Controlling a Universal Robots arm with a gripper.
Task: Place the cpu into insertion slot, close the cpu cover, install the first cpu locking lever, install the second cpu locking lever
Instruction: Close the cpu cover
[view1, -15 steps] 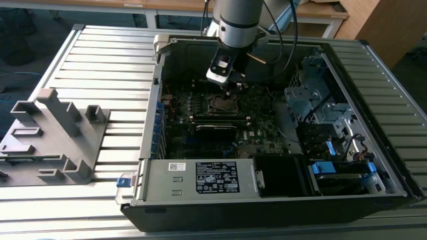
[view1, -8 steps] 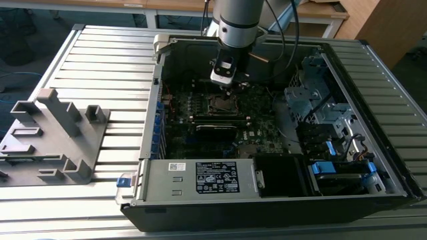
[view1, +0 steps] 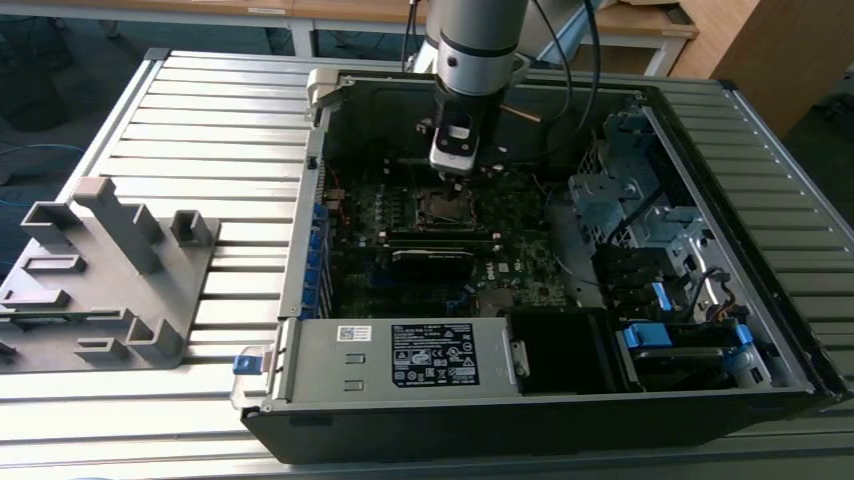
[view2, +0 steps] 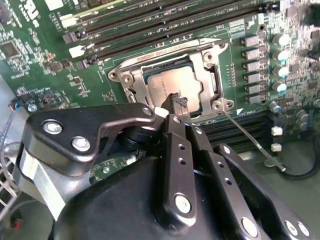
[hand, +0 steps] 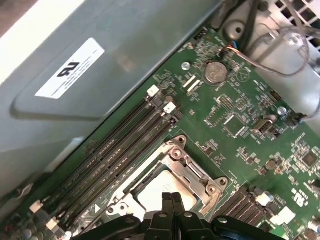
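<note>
1. Surveying the exterior view, the open computer case (view1: 534, 425) lies on a slatted table (view1: 200, 120), and the arm reaches down into it.
2. The motherboard (hand: 235, 100) fills the case floor. Long black memory slots (hand: 115, 155) run beside the socket.
3. The gripper (view2: 178, 101) hangs just above the insertion slot (view1: 447, 205). Its fingers are pressed together with nothing between them.
4. The cpu cover (view2: 206, 75) lies flat over the slot, framing the chip.
5. The cpu (view2: 170, 82) sits inside the slot, its pale lid showing through the cover's cut-out, directly beyond the fingertips.
6. A thin locking lever (view2: 250, 137) runs out from the socket's corner across neighbouring slots. It appears unlatched.
7. Handling, as judged:
   - The chip is light, stiff and thin, with a delicate underside. It should be held by its edges only.
   - The lever looks like springy steel wire. It is best pushed or hooked near its bent free end, where leverage is greatest.
</note>
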